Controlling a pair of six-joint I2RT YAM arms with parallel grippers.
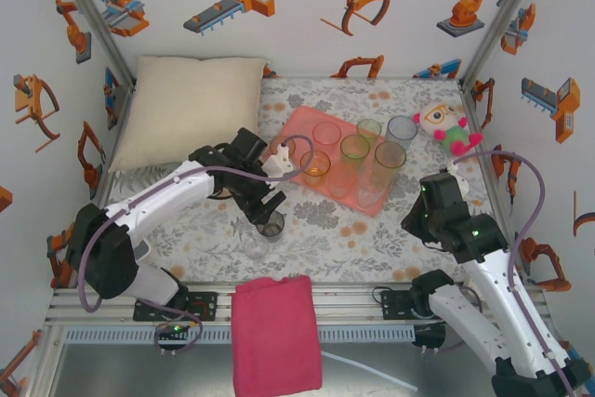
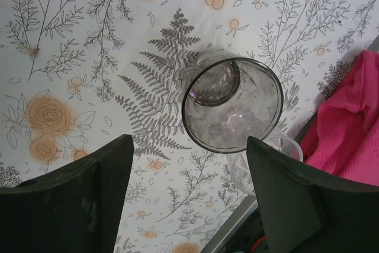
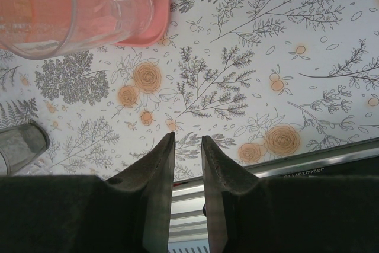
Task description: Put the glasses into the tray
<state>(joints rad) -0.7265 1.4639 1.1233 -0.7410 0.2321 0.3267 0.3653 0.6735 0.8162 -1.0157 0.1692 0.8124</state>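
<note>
The salmon-pink tray (image 1: 299, 125) lies at the middle back of the table and holds several glasses, among them a pink one (image 1: 326, 133), an orange one (image 1: 315, 167) and a tall green one (image 1: 390, 160). A smoky grey glass (image 1: 271, 225) (image 2: 232, 105) stands upright on the table in front of the tray, and a clear glass (image 1: 253, 246) (image 2: 269, 152) touches its near side. My left gripper (image 1: 263, 209) (image 2: 189, 143) hovers open over them, with the grey glass just ahead of its fingertips and not gripped. My right gripper (image 1: 416, 220) (image 3: 188, 136) hangs above bare cloth, its jaws a narrow gap apart and holding nothing.
A folded magenta cloth (image 1: 276, 332) (image 2: 349, 128) drapes over the near rail. A cream pillow (image 1: 191, 109) fills the back left and a plush toy (image 1: 446, 125) sits at the back right. The tray's corner (image 3: 155, 16) with a clear glass (image 3: 65, 10) lies ahead of my right gripper.
</note>
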